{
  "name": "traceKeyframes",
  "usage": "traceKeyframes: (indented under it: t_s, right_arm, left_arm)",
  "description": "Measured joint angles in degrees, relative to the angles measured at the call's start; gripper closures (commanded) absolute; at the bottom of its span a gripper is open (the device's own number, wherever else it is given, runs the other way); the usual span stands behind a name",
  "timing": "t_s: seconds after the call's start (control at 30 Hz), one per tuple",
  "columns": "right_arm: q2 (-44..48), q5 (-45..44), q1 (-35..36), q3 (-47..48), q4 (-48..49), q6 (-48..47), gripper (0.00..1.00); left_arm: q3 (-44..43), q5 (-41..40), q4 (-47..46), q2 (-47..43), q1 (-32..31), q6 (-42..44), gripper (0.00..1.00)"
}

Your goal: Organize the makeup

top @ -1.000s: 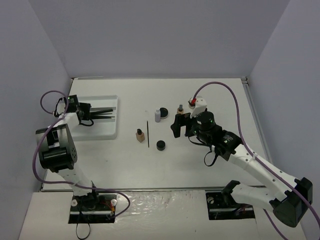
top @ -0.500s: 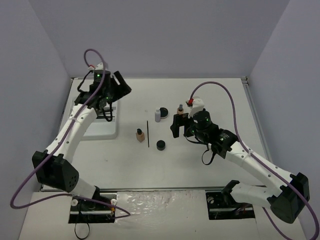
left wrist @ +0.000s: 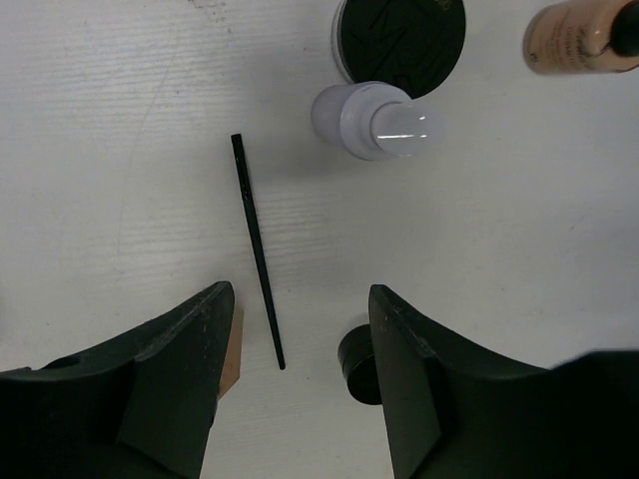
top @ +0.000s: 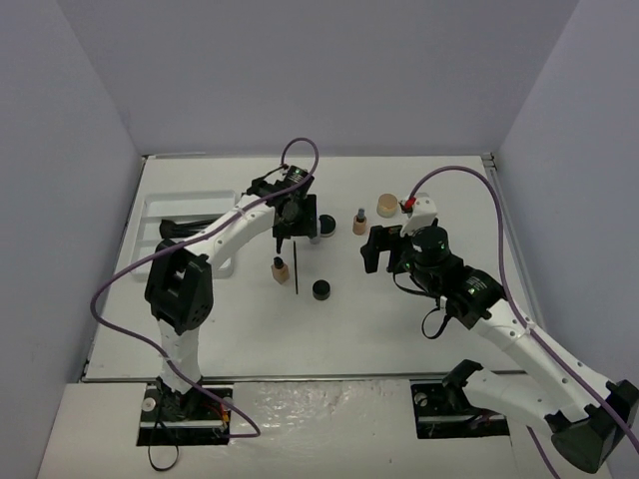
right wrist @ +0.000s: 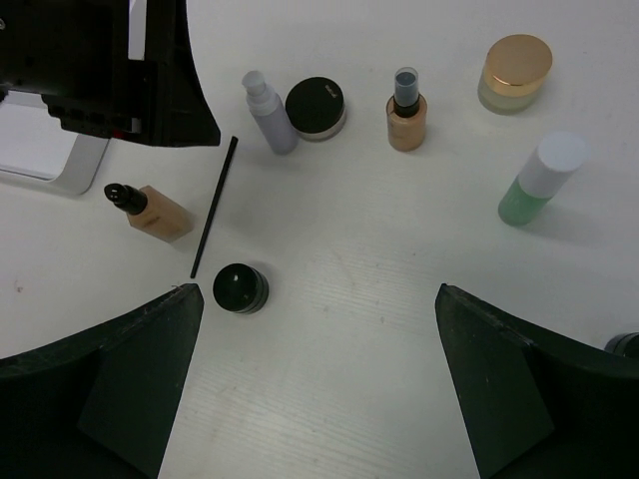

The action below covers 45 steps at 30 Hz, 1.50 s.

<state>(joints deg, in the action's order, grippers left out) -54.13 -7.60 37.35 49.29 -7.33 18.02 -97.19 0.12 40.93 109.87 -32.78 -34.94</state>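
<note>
The makeup stands mid-table. A thin black pencil [left wrist: 257, 249] lies below my left gripper [left wrist: 300, 299], which is open and empty above it. An upright beige bottle [left wrist: 231, 357] is by its left finger, and a small black pot [left wrist: 355, 363] by its right finger. Beyond are a grey bottle [left wrist: 379, 120], a wide black pot [left wrist: 399, 35] and an upright beige bottle [left wrist: 579, 40]. My right gripper [right wrist: 319, 289] is open and empty above bare table, right of the small black pot [right wrist: 240, 287]. A tan compact [right wrist: 514, 73] and a green-white bottle [right wrist: 539, 180] stand at its far right.
The white ridged tray [top: 205, 215] lies at the far left with black brushes [top: 172, 230] in it. The left gripper [top: 288, 232] hangs over the pencil [top: 297, 264]. The right gripper [top: 384, 249] hovers right of the items. Grey walls close in three sides.
My left arm has swung from the tray to the table's middle, over the pencil. My right gripper has drawn back to the right, uncovering the tan compact.
</note>
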Motion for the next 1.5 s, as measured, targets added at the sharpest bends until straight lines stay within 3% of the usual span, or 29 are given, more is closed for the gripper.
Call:
traceKeyframes:
  t_s: [0.97,1.1,1.27,1.5]
  right_arm:
    - [4.15,-0.54,-5.09,-2.01,-3.44,-0.33,0.0]
    - [4.15,-0.54,-5.15,-2.01,-3.46,-0.33,0.0]
    - [4.15,-0.54,-5.19,-2.03,-3.49,-0.33,0.0]
    - [4.13,-0.54,-5.38,-2.03,-3.57,-0.37,0.0]
  left_arm:
    - [6.93,-4.47,-7.59,9.85,0.06,-3.14,0.68]
    - [6.93,-4.7,-7.83,9.87,0.29,-3.66,0.77]
    - [7.2,-4.84,-8.25,9.87,0.55,-4.55,0.96]
    - [7.34,-4.91,-8.72,9.85,0.68,-4.85,1.0]
